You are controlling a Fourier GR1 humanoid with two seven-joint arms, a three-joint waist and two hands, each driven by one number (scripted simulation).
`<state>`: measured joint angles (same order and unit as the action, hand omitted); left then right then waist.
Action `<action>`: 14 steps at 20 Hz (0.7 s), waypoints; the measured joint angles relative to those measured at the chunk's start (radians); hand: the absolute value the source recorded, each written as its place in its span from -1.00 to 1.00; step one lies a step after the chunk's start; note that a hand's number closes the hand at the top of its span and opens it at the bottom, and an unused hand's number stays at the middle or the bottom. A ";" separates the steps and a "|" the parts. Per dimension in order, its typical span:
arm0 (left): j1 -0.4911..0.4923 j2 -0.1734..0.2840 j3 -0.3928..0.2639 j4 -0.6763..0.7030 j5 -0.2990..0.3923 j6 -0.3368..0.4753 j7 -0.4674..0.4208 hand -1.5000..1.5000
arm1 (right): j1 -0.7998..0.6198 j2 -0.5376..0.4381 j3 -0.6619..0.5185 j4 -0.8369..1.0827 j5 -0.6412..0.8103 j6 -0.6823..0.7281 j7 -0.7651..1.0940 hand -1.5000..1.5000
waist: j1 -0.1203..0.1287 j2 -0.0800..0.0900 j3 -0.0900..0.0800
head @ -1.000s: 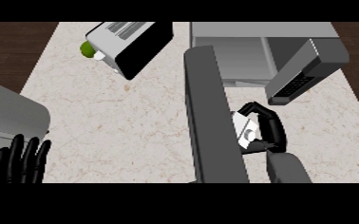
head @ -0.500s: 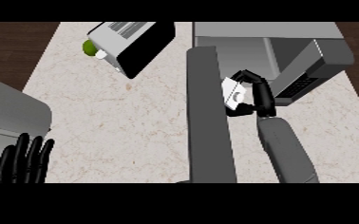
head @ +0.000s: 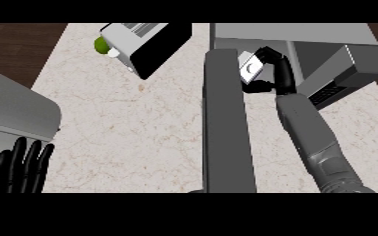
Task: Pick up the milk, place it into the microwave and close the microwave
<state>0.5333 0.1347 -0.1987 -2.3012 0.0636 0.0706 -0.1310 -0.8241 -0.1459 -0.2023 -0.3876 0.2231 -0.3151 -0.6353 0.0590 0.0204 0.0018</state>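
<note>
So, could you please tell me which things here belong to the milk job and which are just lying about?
Job: milk in right hand; microwave; its open door.
Lying about: toaster; green fruit; resting left hand.

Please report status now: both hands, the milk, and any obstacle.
Right hand curled round milk, at microwave opening. Left hand open, resting lower left. Microwave door open beside arm. No obstacle seen.

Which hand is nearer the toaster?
Right. The right hand, shut on the milk, is beside the toaster across the microwave door; the left hand rests far below.
</note>
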 measured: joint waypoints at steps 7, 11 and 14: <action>-0.030 0.004 0.013 0.024 0.006 -0.010 0.000 -1.00 | -0.094 -0.062 -0.044 0.103 0.024 -0.193 -0.001 1.00 | 0.023 0.014 0.001; -0.037 0.004 0.002 0.031 -0.017 -0.006 0.003 -1.00 | -0.138 -0.073 -0.009 0.159 0.085 -0.280 -0.001 -1.00 | 0.037 0.017 0.001; -0.055 0.005 -0.003 0.035 -0.038 0.001 0.019 -1.00 | -0.175 -0.076 0.023 0.208 0.127 -0.284 0.020 -1.00 | 0.043 0.021 0.002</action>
<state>0.4787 0.1400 -0.2018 -2.2663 0.0256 0.0714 -0.1122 -0.9987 -0.2215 -0.1793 -0.1797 0.3500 -0.5995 -0.6158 0.1019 0.0415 0.0034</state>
